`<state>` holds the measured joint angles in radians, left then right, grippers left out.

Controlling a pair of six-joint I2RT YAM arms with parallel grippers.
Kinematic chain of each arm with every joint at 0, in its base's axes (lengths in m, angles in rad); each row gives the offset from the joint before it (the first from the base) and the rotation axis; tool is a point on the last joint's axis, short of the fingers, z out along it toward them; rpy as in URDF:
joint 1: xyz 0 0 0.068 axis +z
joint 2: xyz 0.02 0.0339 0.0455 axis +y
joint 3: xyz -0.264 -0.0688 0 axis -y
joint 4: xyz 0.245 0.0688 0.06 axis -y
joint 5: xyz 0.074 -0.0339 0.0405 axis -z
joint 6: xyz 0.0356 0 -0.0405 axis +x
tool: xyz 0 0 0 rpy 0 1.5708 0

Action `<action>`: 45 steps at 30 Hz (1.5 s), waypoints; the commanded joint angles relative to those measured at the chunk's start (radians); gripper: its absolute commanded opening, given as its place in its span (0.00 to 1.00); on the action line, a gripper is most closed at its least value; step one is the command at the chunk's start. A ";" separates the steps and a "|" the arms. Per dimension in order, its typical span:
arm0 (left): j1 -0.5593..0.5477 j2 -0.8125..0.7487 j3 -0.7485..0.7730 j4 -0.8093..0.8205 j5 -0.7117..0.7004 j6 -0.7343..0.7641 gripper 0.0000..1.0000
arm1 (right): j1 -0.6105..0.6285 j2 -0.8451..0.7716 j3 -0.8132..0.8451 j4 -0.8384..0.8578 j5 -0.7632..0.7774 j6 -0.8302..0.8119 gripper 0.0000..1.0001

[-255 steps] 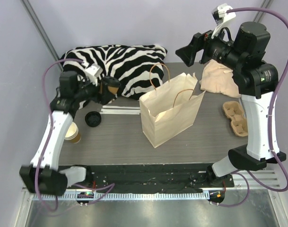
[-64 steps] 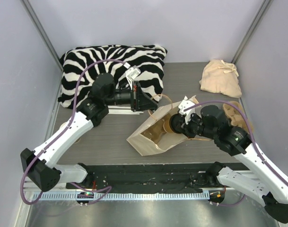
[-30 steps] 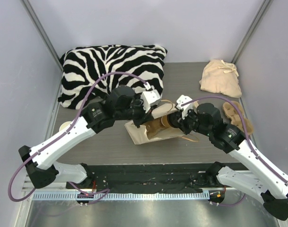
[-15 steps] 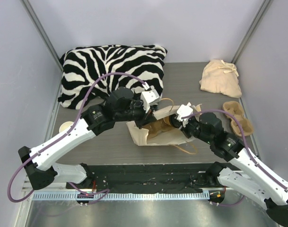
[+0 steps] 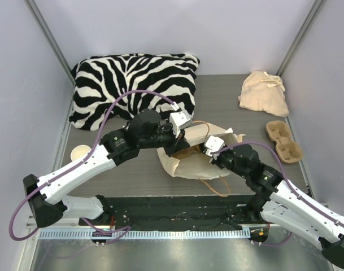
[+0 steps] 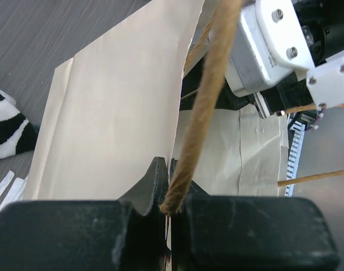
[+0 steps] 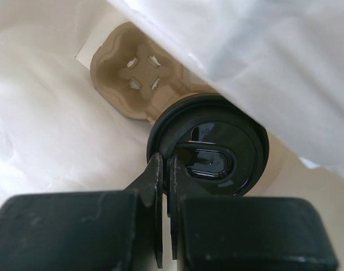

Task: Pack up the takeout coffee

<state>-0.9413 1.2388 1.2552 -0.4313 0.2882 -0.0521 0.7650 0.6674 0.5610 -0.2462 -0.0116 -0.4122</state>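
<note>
Inside the paper bag [image 7: 42, 124], the right gripper [image 7: 164, 165] had its jaws pressed together at the 7 o'clock rim of the black-lidded takeout coffee [image 7: 208, 148], which sat in a pulp carrier [image 7: 126, 68] stretching toward 11 o'clock. The left gripper [image 6: 167, 172] was clamped on the bag's twine handle [image 6: 203, 96], which rose toward 1 o'clock.

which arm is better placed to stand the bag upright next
Left, probably. The left gripper is shut on the twine handle of the bag, so lifting should raise it. The right gripper is inside the bag, closed at the lid rim of the takeout coffee, and must withdraw first.
</note>
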 commanded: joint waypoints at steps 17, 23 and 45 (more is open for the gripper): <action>0.071 -0.024 0.000 0.115 0.089 -0.138 0.00 | 0.060 0.021 -0.085 0.203 0.110 -0.200 0.01; 0.107 -0.024 -0.019 0.137 0.149 -0.173 0.00 | 0.060 0.063 -0.075 0.193 0.064 -0.195 0.01; 0.292 0.076 -0.025 0.236 0.456 -0.348 0.00 | 0.059 0.218 0.054 0.185 0.032 -0.290 0.01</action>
<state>-0.6777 1.3041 1.2205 -0.2787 0.6624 -0.3622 0.8192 0.8612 0.5854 -0.0978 0.0471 -0.6647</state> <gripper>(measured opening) 0.038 0.048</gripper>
